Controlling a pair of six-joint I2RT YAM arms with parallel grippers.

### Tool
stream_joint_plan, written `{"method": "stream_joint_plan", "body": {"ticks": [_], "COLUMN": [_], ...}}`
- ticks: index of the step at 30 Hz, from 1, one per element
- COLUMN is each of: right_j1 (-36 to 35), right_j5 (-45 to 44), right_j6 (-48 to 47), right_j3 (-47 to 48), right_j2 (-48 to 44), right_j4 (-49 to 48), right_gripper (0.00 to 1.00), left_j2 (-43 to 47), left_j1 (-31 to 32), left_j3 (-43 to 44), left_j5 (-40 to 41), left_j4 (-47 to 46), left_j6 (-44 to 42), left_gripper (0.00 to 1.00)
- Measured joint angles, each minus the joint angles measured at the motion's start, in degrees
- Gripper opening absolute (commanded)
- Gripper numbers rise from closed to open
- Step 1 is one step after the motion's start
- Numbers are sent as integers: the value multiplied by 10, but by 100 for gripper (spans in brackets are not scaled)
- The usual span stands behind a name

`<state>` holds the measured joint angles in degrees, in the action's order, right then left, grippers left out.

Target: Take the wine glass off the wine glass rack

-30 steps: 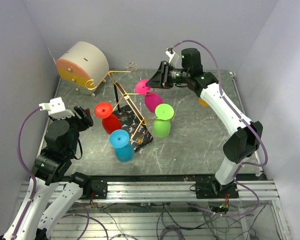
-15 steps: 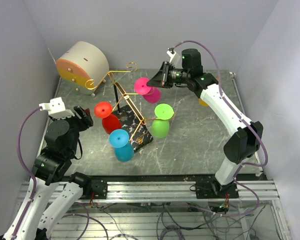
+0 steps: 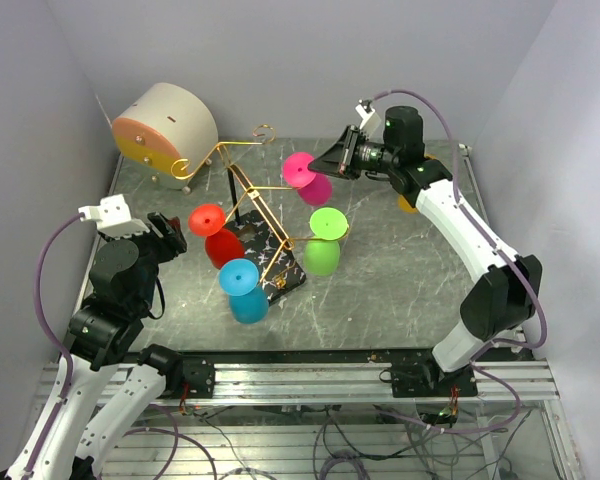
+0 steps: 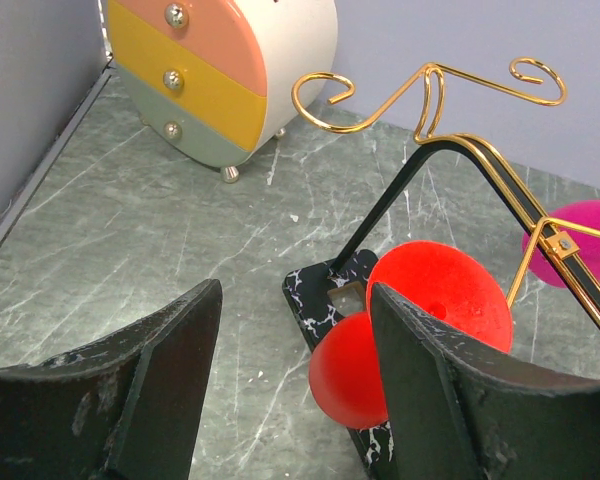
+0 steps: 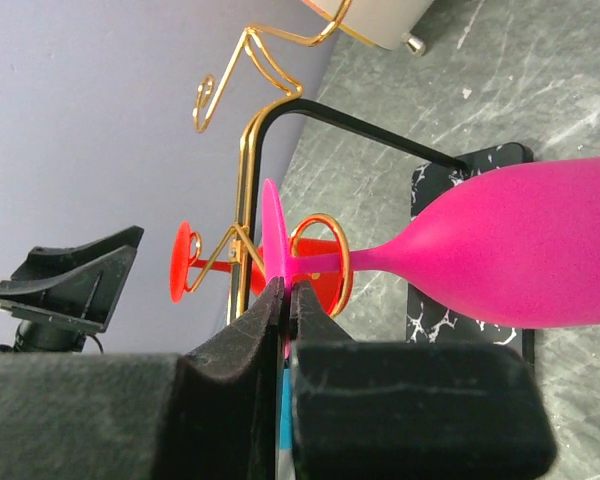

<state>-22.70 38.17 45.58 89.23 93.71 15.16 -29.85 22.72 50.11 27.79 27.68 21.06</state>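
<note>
Over grey veined tabletop (image 3: 400, 285), pinching the pink wine glass (image 3: 316, 188) by its foot in the tightly closed right gripper (image 3: 332, 162), far right of the wine glass rack (image 3: 270, 238), stem crossing a gold loop; hovering the left gripper (image 4: 292, 305) wide open, empty, near-left of the rack.

Lavender walls (image 3: 280, 60), grey marbled tabletop (image 3: 400, 290)

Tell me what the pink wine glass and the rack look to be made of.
Pink wine glass: likely plastic or silicone; it is opaque matte magenta, with no see-through or glints.
Wine glass rack: thin metal wire with a shiny gold finish and bright highlights on the curls.
Its base: black with white veins, either marble or a marble-look print; I can't tell which.
</note>
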Motion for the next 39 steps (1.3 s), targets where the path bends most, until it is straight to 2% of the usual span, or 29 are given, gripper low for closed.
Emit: {"method": "stream_joint_plan", "body": {"ticks": [22,39], "right_j1": [-18,-31], "right_j5": [63,80], "right_j6": [9,21], "right_j3": [-28,78], "right_j2": [-23,80], "right_j4": [-21,-80], "right_gripper": [0,0], "left_j2": [-3,-3], "left_j1": [0,0], "left_j3": [-2,-2], "left_j5": [-2,-10], "left_j4": [-1,-5], "left_j6": [0,0], "left_gripper": [70,71]}}
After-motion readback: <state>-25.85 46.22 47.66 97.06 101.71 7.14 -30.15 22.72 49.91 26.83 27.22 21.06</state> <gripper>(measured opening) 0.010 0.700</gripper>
